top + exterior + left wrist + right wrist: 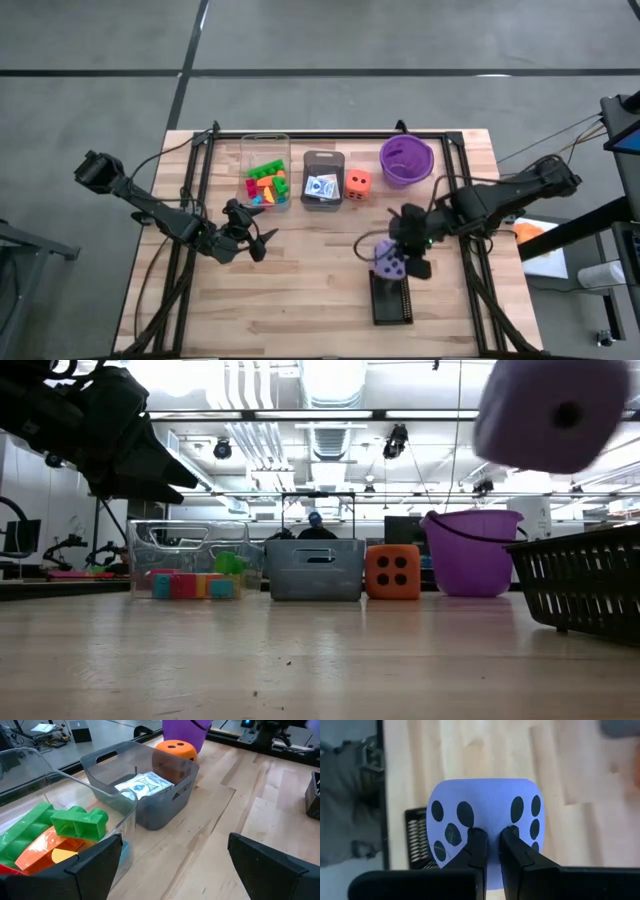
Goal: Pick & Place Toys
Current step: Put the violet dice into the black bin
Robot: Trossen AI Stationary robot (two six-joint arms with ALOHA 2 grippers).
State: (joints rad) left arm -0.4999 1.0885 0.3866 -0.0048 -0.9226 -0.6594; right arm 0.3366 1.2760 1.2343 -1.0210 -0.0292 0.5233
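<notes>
Dots on the purple die (485,827) show best in the right wrist view, where the right pincer (490,851) pinches it above the black bin (392,298). Left pincer (262,243) hovers open at 6 o'clock of the clear bin (243,160) of bricks (60,827); the cards (142,785) lie in the grey bin (177,795).

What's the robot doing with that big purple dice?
The right arm's hand is pinching the soft purple die with dark dots and holding it in the air above the black mesh bin. The left arm's hand is open and waits in front of the clear plastic bin of colourful building bricks. The orange dotted die sits on the table beside the grey bin.
</notes>
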